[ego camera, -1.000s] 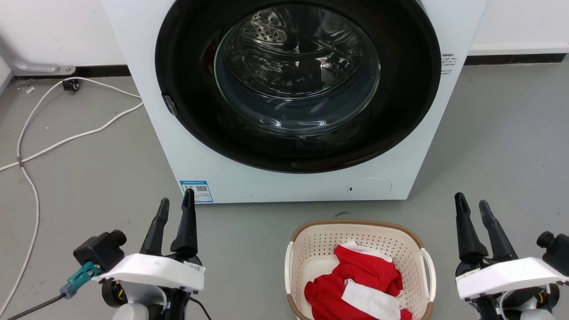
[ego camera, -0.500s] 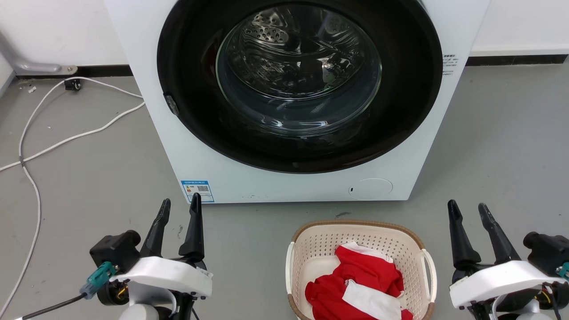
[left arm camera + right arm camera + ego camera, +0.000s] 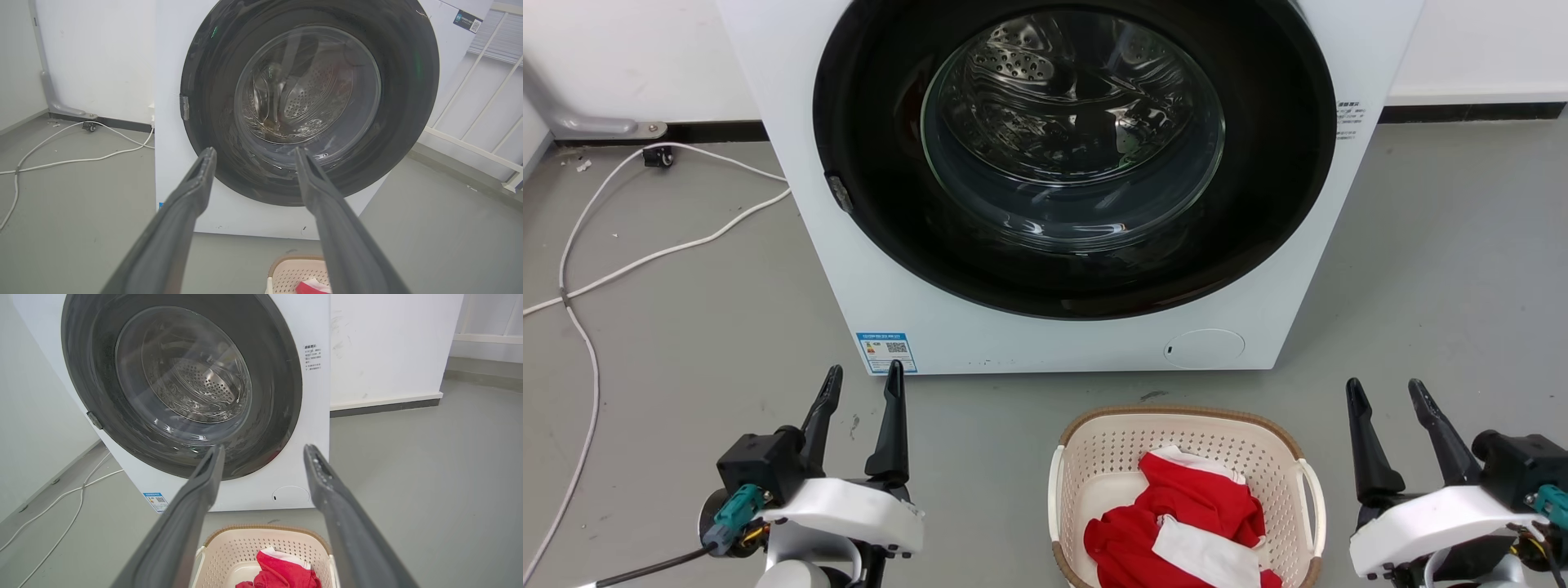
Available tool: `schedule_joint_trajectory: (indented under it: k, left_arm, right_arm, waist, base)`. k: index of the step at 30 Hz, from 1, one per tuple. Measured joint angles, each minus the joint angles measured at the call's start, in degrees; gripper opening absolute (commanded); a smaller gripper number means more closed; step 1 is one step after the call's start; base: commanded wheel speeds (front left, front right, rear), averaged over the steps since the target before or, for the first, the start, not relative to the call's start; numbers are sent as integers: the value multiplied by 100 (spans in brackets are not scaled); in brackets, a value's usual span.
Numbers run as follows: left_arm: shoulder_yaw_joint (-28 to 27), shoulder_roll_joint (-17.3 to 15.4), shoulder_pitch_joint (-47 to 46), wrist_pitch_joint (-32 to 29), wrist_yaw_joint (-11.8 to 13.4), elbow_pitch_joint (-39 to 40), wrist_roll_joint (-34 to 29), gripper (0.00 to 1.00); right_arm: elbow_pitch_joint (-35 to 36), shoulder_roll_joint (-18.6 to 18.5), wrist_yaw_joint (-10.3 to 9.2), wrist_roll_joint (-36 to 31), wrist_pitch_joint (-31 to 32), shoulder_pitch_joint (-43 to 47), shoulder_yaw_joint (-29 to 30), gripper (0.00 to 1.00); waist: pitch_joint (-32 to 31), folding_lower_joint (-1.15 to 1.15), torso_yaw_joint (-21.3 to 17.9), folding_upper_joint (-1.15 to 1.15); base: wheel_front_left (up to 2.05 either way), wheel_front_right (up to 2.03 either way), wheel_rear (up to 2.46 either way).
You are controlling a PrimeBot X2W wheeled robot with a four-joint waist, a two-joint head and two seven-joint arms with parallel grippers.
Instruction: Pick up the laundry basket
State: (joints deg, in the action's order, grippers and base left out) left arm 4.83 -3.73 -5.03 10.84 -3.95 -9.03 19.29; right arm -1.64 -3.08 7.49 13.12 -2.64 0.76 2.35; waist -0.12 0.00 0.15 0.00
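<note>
The cream laundry basket [image 3: 1103, 457] with a brown rim and white side handles stands on the floor in front of the washing machine, holding red and white clothes [image 3: 1176, 523]. My left gripper [image 3: 864, 384] hovers open well to the basket's left. Off to the basket's right, my right gripper [image 3: 1387, 394] is open too. Neither touches the basket. The left wrist view catches the basket's far rim [image 3: 294, 261] at the bottom, between the left gripper's [image 3: 253, 155] fingers. In the right wrist view the basket [image 3: 245, 547] lies low between the right gripper's [image 3: 263, 451] spread fingers.
A white washing machine [image 3: 931, 318] with a closed round glass door [image 3: 1070, 131] stands just behind the basket. White cables [image 3: 645, 253] trail over the grey floor at the left. A wall runs along the back; white railings [image 3: 482, 102] stand off to the right.
Both arms have drawn inward toward the basket: the left gripper moved right, the right gripper's body moved left and lower. Both sets of fingers have stayed open. The basket stayed put.
</note>
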Motion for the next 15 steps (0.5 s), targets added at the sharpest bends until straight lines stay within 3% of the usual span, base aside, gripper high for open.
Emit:
schedule_joint_trajectory:
  k: [15]
  left_arm:
    - [49,-4,7,179,98,-31,-656,100]
  right_arm:
    - [36,4,1,-639,-65,75,-10,100]
  waist:
    - [-18,0,-7,0]
  base:
    - [0,0,0]
